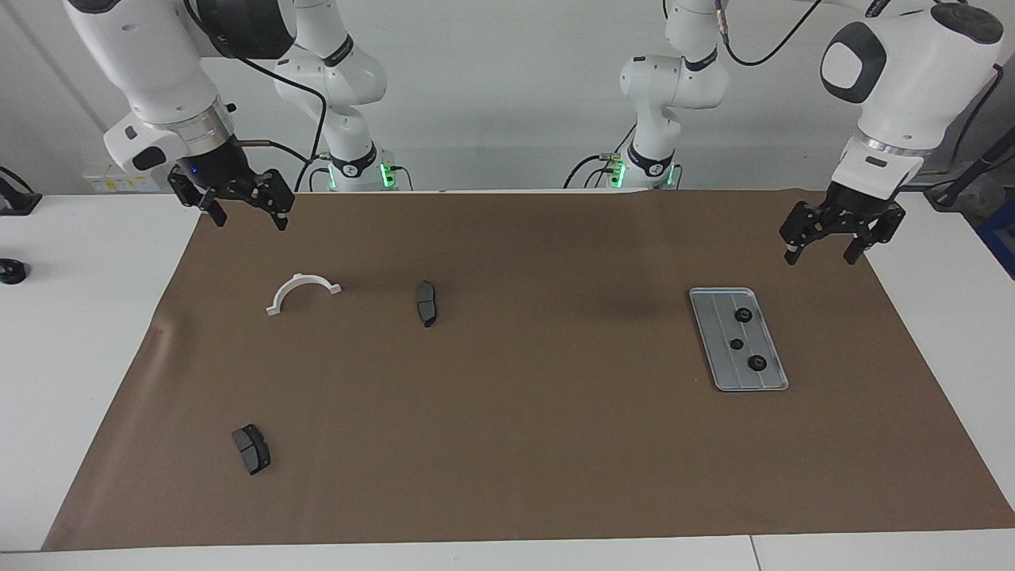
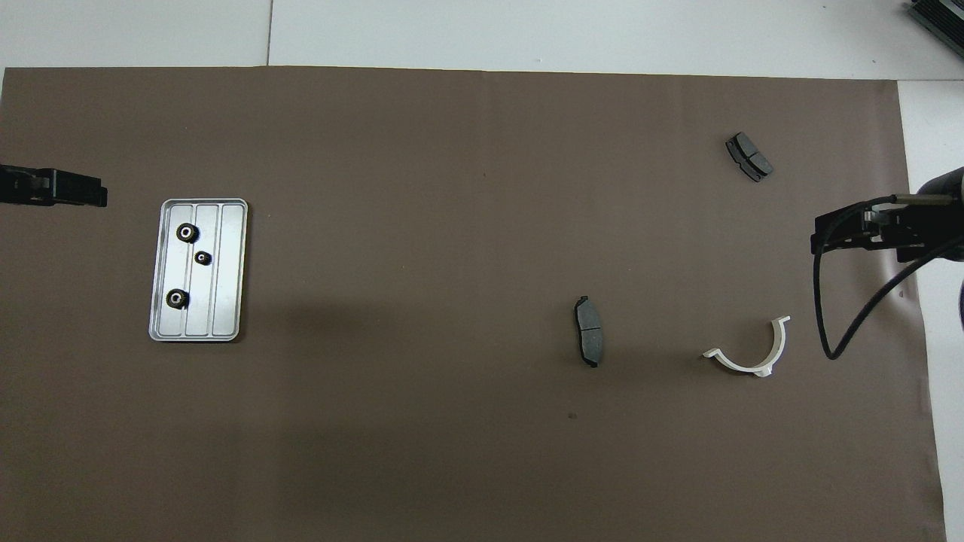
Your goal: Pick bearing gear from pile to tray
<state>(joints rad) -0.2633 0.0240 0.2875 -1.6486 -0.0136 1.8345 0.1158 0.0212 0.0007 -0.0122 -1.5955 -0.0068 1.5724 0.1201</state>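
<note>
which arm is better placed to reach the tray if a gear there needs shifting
Left, likely: the left gripper hangs open over the mat beside the tray; the right gripper waits near the white bracket.

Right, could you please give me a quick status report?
Left gripper open, empty, raised beside tray. Right gripper open, waiting. Three gears in tray. Nothing in the way.

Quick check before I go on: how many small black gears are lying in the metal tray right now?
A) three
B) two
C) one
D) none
A: three gears lie in a row along the tray, and neither gripper is over it.
</note>
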